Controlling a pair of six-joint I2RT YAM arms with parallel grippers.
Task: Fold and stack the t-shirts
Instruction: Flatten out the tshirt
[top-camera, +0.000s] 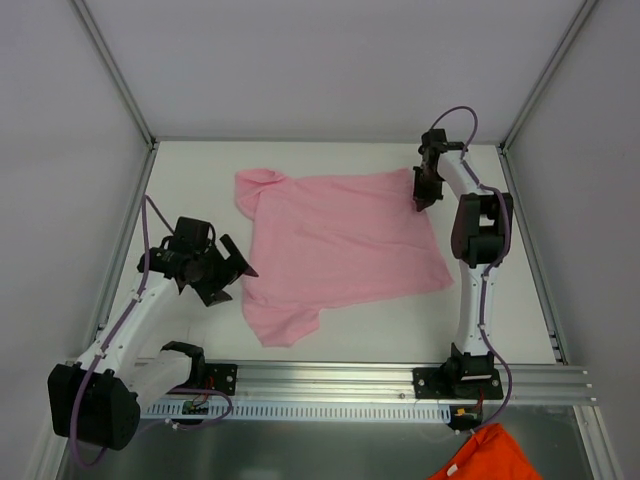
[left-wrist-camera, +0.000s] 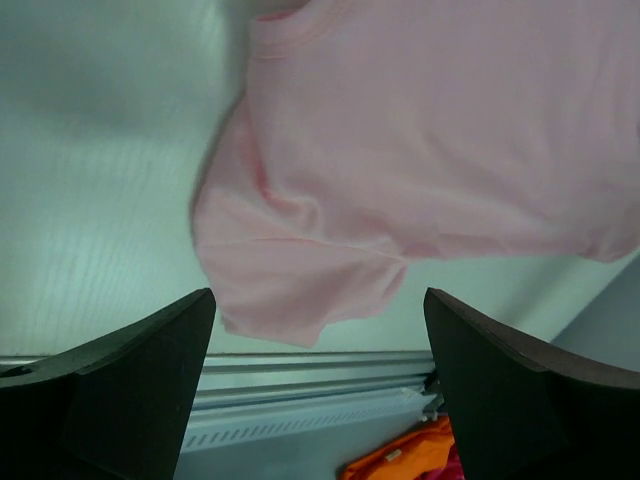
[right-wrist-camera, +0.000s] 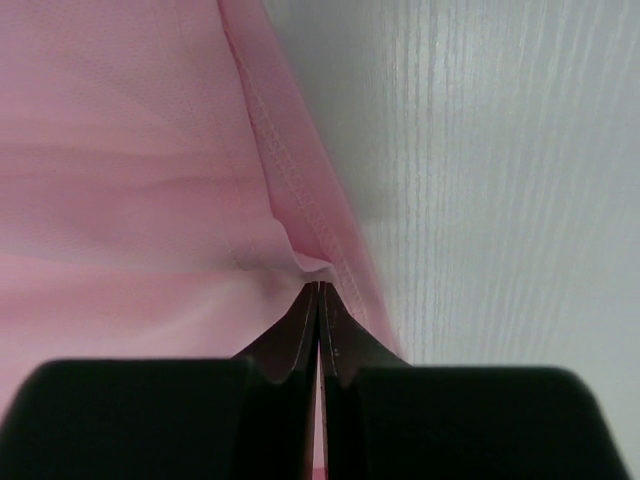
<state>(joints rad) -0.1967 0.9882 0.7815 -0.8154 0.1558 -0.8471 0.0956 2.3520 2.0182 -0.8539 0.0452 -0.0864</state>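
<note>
Centre of the top view: a pink t-shirt lies spread on the white table, with its long axis running left to right across the frame. The neck end points to the left of the frame and the hem to the right. One sleeve juts toward the lower left, near the rail. The other sleeve lies bunched at the upper left.

Upper right: the right gripper sits at the far corner of the hem. In the right wrist view its fingers are pressed together, and the stitched hem edge puckers into their tips, so the cloth is pinched there.

Left of centre: the left gripper is just beside the shirt's left edge, with its fingers spread wide apart and nothing between them. The left wrist view frames the near sleeve and the rail between the two dark fingers.

Lower right corner of the top view: an orange cloth lies beyond the rail, off the white surface.
</note>
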